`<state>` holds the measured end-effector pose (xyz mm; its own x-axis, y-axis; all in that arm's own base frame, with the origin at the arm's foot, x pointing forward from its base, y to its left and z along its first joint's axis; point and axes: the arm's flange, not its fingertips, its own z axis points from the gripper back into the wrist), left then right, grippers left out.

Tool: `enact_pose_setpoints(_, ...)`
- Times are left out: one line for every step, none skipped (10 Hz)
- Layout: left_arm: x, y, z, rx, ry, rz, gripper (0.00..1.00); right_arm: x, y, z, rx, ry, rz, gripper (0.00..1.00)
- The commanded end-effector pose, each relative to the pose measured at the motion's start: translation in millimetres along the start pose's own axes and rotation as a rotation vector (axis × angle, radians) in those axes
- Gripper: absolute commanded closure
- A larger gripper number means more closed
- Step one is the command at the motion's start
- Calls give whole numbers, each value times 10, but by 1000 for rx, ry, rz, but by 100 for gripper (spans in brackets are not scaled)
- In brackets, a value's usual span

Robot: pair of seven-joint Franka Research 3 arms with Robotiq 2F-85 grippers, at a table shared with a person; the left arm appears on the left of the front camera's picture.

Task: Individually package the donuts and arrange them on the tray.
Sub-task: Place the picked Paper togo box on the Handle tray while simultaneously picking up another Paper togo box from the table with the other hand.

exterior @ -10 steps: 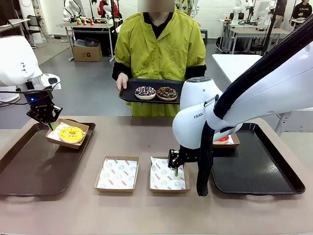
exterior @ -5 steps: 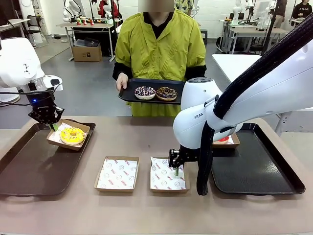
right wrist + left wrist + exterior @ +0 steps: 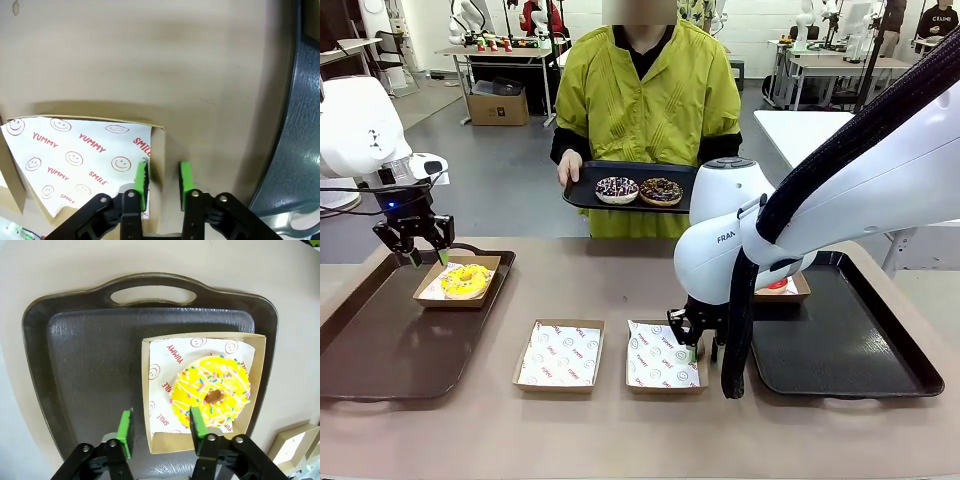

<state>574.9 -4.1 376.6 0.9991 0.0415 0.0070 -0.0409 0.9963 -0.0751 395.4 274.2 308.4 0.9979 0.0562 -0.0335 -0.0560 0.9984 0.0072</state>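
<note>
The yellow-iced donut (image 3: 466, 279) (image 3: 211, 395) lies in a paper-lined box (image 3: 432, 292) (image 3: 200, 337) at the far corner of the left tray (image 3: 380, 350) (image 3: 90, 370). My left gripper (image 3: 429, 259) (image 3: 161, 415) hovers open just above the box's edge, holding nothing. My right gripper (image 3: 702, 352) (image 3: 163, 172) stands low on the table, its fingers apart on either side of the right wall of an empty lined box (image 3: 660, 355) (image 3: 75, 155). A red-glazed donut (image 3: 777, 285) peeks out in a box behind the right arm. The person holds a small tray (image 3: 585, 190) with two dark sprinkled donuts (image 3: 617, 189) (image 3: 661, 191).
A second empty lined box (image 3: 560, 353) sits left of the first, at the middle of the table. The right tray (image 3: 840, 350) (image 3: 300, 125) lies close beside my right gripper. My right arm's bulky body blocks the view of part of that tray.
My left gripper has let go of the yellow donut's box, which now rests flat on the tray, and has opened. The right gripper's fingers now stand apart across the box wall.
</note>
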Motion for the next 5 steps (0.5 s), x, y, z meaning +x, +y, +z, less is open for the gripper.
enact_pose_setpoints(12, -8, 37, 3, 9, 9, 0, -29, 4, -34, -1, -24, 12, 100)
enact_pose_setpoints(3, 2, 49, 0, 10, 10, 30, -35, 11, -33, -3, -21, 12, 100)
enact_pose_setpoints(-9, 13, 62, 0, 9, 9, 21, -43, 19, -29, -6, -21, 11, 100)
enact_pose_setpoints(-21, 23, 72, 1, 9, 7, 10, -47, 28, -25, -8, -21, 11, 100)
enact_pose_setpoints(-37, 35, 89, -7, 5, 7, 9, -53, 40, -18, -8, -25, 6, 100)
